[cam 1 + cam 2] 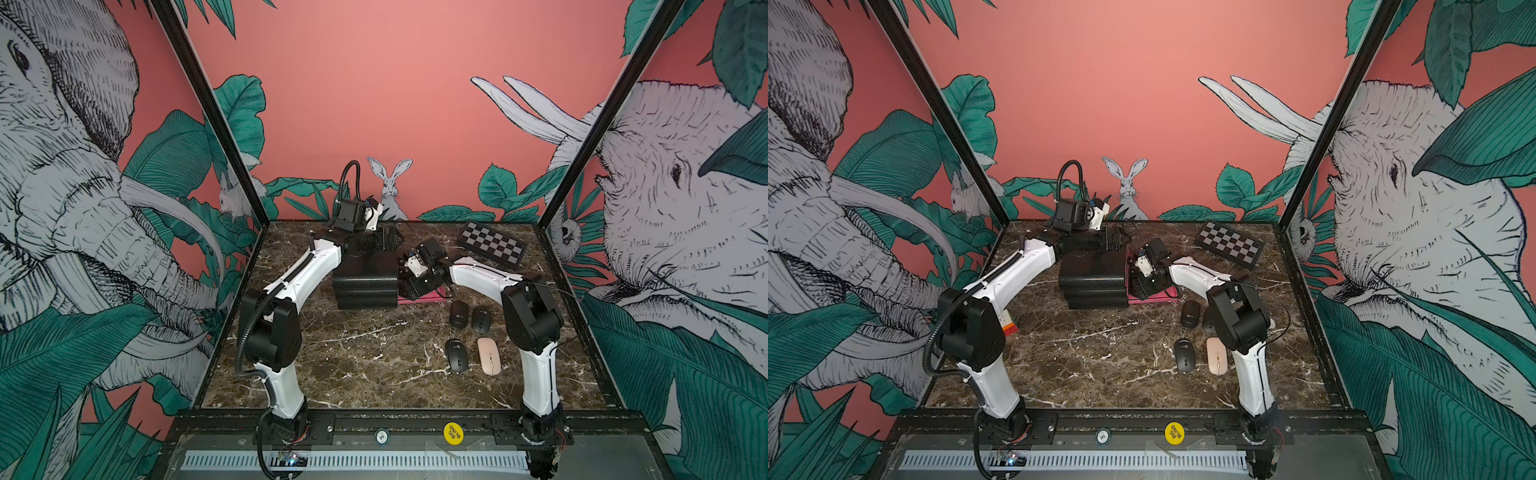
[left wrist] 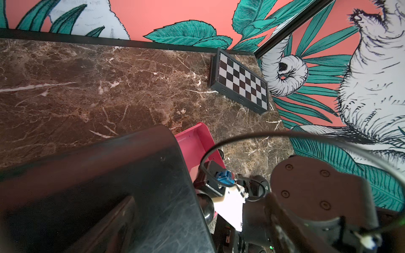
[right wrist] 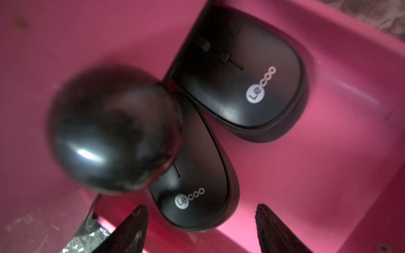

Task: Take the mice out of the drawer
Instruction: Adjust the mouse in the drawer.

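Note:
Two black mice (image 3: 238,78) (image 3: 197,186) lie side by side in the pink drawer (image 3: 328,153), which is pulled out to the right of the black drawer unit (image 1: 365,282). My right gripper (image 3: 201,207) hangs open over the drawer, its fingertips either side of the nearer mouse's rear end without touching it. A blurred glossy black ball (image 3: 114,144) hides that mouse's front. On the table lie three black mice (image 1: 459,314) (image 1: 481,319) (image 1: 456,355) and a pale pink one (image 1: 488,356). My left gripper (image 1: 380,241) rests on top of the unit, fingers spread.
A folded chessboard (image 1: 492,248) lies at the back right of the marble table. An orange and white box (image 1: 1009,326) shows behind the left arm's elbow. The right arm's elbow (image 1: 532,316) stands close beside the mice on the table.

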Robot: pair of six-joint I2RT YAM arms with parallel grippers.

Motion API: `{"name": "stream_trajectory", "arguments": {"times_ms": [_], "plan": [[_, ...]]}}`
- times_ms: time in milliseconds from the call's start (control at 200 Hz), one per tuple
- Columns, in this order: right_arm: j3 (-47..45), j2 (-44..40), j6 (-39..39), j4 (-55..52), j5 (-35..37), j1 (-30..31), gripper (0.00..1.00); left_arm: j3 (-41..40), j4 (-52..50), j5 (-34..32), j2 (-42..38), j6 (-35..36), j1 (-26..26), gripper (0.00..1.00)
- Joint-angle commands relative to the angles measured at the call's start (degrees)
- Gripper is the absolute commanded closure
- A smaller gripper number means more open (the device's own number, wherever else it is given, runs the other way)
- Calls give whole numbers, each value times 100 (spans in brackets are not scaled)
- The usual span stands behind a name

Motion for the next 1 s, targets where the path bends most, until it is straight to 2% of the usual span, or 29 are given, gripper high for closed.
{"name": "stream_trajectory", "arguments": {"times_ms": [0,260,405,555,740,995], "plan": [[-164,-31,194,359,-27,44,23,-223,-853,-186,56,-159,-16,6],[-173,89,588,661,679,86,24,-223,-817,-133,109,-227,-14,6],[-247,75,698,856,848,159,25,-375,-686,-114,48,-328,-16,7],[-471,-75,773,950,1151,162,29,-489,-662,-157,-31,-360,-16,7],[-723,-273,1127,1082,1646,140,28,-595,-568,-131,-76,-459,-15,7],[-981,-608,1445,1612,968,82,25,-750,-519,-131,-189,-465,-10,7]]}}
